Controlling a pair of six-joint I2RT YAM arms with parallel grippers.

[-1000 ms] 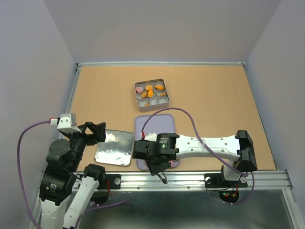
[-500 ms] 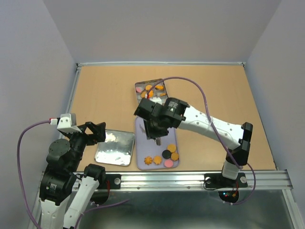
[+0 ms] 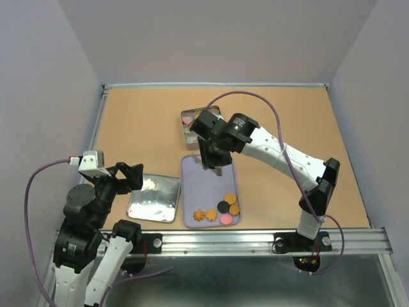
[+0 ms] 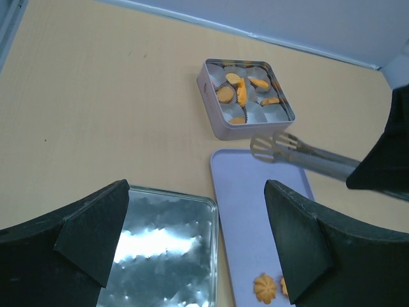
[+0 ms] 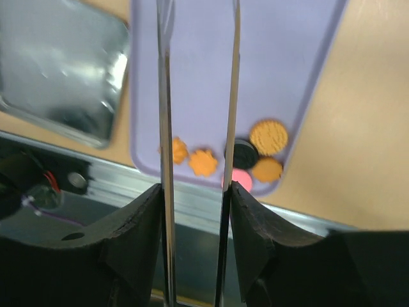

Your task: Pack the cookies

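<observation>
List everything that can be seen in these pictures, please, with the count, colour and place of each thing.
cookies on the tray: six; four orange, one black, one pink; at the tray's near end.
cookies in the tin: several orange, one pink; partly hidden, so no exact count.
tin: one, lilac, open, beyond the tray.
paper cups: several, white, inside the tin.
tray: one, lilac, mid-table.
lid: one, shiny silver, left of the tray.
tongs: one pair, metal, over the tray's far end.
table: one, tan.
left gripper: black, open, empty, near the lid.
right gripper: black, holding the tongs.
</observation>
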